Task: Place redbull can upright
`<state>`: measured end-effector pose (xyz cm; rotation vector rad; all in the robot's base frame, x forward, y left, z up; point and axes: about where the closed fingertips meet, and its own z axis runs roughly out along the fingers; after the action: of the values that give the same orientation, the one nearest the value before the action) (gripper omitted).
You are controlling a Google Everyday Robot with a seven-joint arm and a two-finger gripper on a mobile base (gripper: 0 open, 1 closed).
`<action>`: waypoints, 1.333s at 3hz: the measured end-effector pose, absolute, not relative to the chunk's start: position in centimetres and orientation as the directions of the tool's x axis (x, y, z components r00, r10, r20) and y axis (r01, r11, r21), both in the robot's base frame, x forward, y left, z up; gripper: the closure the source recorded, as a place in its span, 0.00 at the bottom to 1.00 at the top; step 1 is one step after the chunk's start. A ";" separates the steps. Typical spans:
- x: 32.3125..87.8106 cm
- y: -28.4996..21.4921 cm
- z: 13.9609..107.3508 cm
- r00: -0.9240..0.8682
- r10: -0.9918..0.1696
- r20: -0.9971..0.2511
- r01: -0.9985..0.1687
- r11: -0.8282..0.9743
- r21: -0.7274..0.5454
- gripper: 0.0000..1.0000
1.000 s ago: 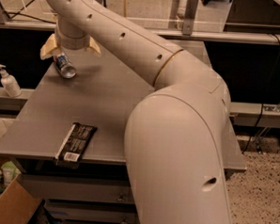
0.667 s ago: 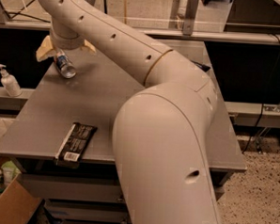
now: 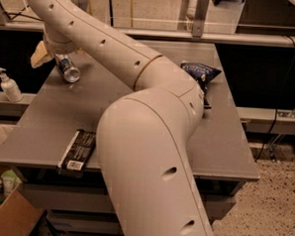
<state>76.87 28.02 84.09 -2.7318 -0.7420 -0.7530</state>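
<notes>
The redbull can [image 3: 68,70] is blue and silver, and it lies on its side with a silver end facing the camera, on the far left corner of the grey table [image 3: 225,144]. My gripper [image 3: 59,58] hangs from the arm's wrist at the top left. Its tan fingers [image 3: 39,55] stand on either side of the can's upper part and are open. The can's far end is hidden behind the gripper.
A black snack packet [image 3: 78,150] lies near the table's front left edge. A blue chip bag [image 3: 199,73] lies at the back right. A white pump bottle [image 3: 9,86] stands on a ledge left of the table. A cardboard box [image 3: 8,217] sits on the floor lower left.
The arm's elbow and upper links have swung across the view. The gripper has moved a little to the left, and the can has stayed at nearly the same spot at the table's far left.
</notes>
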 end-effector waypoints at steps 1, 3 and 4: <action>77.5 28.9 83.3 0.742 0.426 0.518 0.528 -0.847 -0.060 0.00; 78.2 29.6 82.7 0.748 0.430 0.506 0.524 -0.850 -0.052 0.13; 78.3 28.5 83.4 0.763 0.415 0.495 0.498 -0.866 -0.042 0.59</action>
<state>78.31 28.49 83.43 -2.7874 -0.7272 -0.7231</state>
